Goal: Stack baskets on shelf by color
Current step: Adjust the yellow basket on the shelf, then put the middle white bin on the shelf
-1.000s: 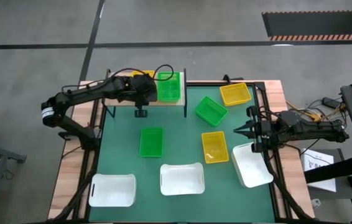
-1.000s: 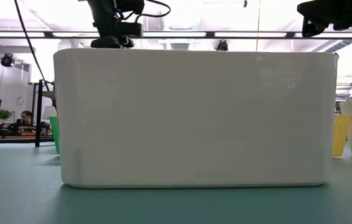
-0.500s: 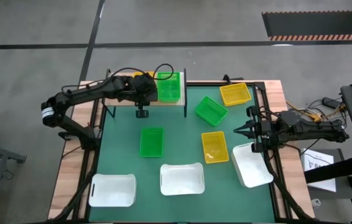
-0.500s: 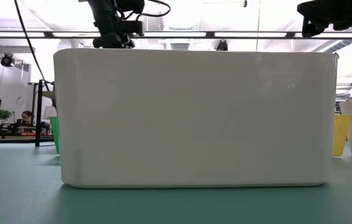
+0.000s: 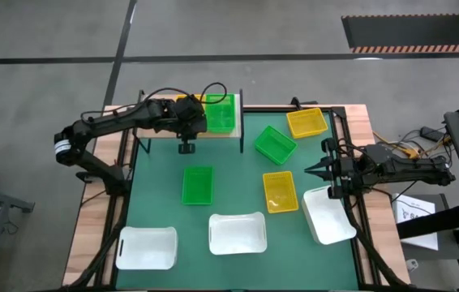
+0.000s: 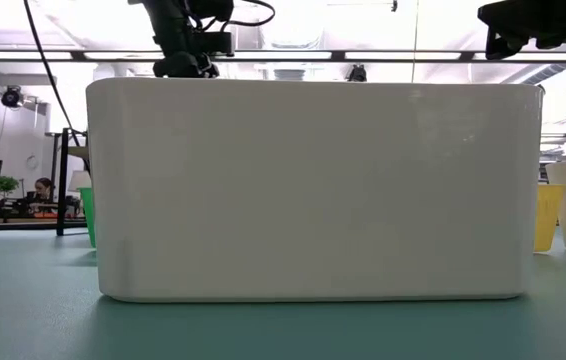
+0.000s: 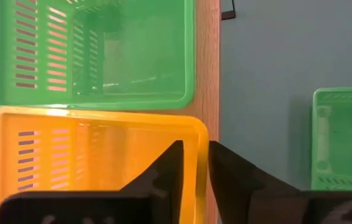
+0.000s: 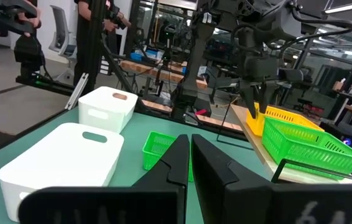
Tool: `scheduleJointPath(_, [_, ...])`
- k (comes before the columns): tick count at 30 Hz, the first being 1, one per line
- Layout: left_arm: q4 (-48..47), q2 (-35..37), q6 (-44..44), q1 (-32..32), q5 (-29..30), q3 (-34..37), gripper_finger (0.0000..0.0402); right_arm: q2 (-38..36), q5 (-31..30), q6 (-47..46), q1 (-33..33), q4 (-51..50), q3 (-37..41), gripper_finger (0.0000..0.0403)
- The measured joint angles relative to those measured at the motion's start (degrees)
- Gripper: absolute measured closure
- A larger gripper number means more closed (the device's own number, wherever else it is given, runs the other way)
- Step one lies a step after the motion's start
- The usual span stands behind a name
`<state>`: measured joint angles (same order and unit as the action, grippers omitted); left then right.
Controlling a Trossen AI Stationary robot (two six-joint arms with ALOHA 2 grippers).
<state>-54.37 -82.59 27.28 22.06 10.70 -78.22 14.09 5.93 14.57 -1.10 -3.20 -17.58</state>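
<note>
The left claw is hovering over the shelf, its fingers slightly parted astride the rim of a yellow basket without pinching it. That basket is sitting on the shelf, apparently touching a green basket. The right claw is waiting closed and empty at the counter's right edge, near a white basket.

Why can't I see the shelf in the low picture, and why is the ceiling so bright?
In the low view, a white basket right at the lens blocks nearly everything and ceiling lights wash out the background; the high view shows the shelf evenly lit.
</note>
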Motion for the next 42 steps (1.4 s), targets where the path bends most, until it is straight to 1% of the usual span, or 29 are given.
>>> scheduleJointPath(3, [0.0,0.0,-0.3,0.0,0.8,0.0,0.0328,0.0,0.0,0.0,0.0,0.0,0.0,0.0392])
scheduleJointPath(6, [-0.7,0.4,-1.1,0.0,3.7,-0.3,0.0321,0.0,0.0,0.0,0.0,0.0,0.0,0.0392])
scheduleJointPath(9, [-3.5,1.2,-1.9,-0.4,4.9,-2.5,0.0320,0.0,0.0,0.0,0.0,0.0,0.0,0.0392])
scheduleJointPath(12, [-7.4,2.0,-4.4,-0.8,4.9,-4.9,0.0320,0.0,0.0,0.0,0.0,0.0,0.0,0.0392])
scheduleJointPath(15, [-8.8,3.3,-8.8,-1.7,4.5,-6.5,0.0320,0.0,0.0,0.0,0.0,0.1,0.0,0.0392])
scheduleJointPath(17, [-8.6,4.6,-11.7,-3.0,2.8,-7.1,0.0320,0.0,0.0,0.0,0.0,0.2,0.0,0.0392])
scheduleJointPath(18, [-8.6,5.3,-12.8,-3.9,1.0,-7.1,0.0320,0.0,0.0,0.0,0.0,0.2,0.0,0.0392])
scheduleJointPath(20, [-7.6,6.2,-16.4,-6.7,-2.4,-6.7,0.0320,0.0,0.0,0.0,0.0,0.2,0.0,0.0392])
scheduleJointPath(23, [-4.9,7.0,-22.9,-13.5,-3.1,-5.8,0.0320,0.0,0.0,-0.3,0.0,0.3,0.0,0.0392])
scheduleJointPath(26, [-0.1,7.2,-27.1,-22.4,-2.2,-4.6,0.0320,0.0,0.0,-0.5,0.0,0.3,0.0,0.0392])
scheduleJointPath(29, [7.4,6.4,-31.6,-31.1,0.1,-2.4,0.0320,0.0,0.0,-0.6,0.0,0.5,0.0,0.0392])
scheduleJointPath(33, [15.8,4.3,-36.3,-40.5,3.1,0.7,0.0320,0.0,0.0,-1.5,0.0,0.5,0.0,0.0392])
scheduleJointPath(37, [17.8,1.6,-44.3,-45.9,4.4,2.2,0.0320,0.7,0.0,-3.0,0.0,0.0,0.0,0.0392])
scheduleJointPath(40, [17.8,-0.5,-49.6,-47.4,4.6,2.4,0.0320,2.0,0.0,-3.0,0.0,-0.2,0.0,0.0392])
scheduleJointPath(42, [17.9,-2.0,-51.6,-47.9,3.6,2.4,0.0320,3.1,0.0,-2.7,0.0,0.9,0.0,0.0392])
